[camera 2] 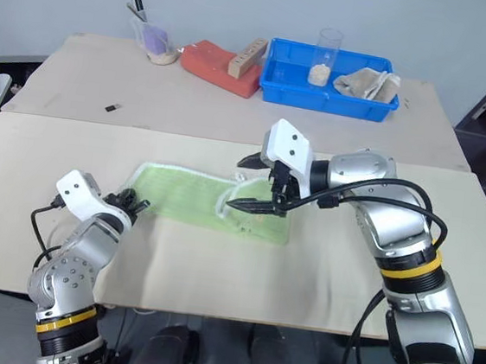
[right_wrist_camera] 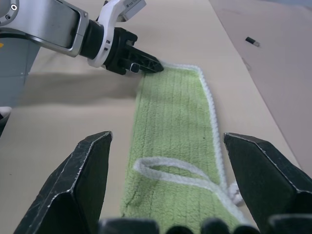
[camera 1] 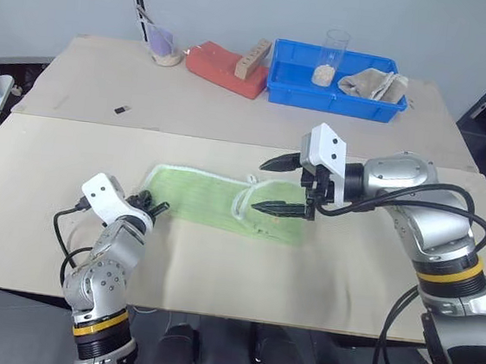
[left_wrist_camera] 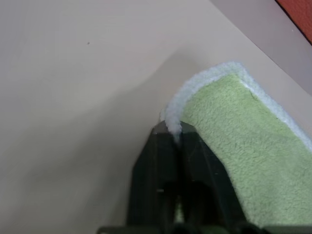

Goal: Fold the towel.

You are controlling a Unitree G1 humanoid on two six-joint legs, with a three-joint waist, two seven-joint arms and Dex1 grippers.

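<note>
Lying flat on the beige bench, the light green terry towel with white edging is pinched at its left corner by the left gripper — black fingers clamped together on the white trim. The right gripper hovers over the towel's opposite end, fingers spread wide apart — gripping nothing.

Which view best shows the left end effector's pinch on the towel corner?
The left wrist view: the left end effector is shut on the towel's white-edged corner, close up. The right wrist view shows that pinch from afar; the eye views show it small.
</note>
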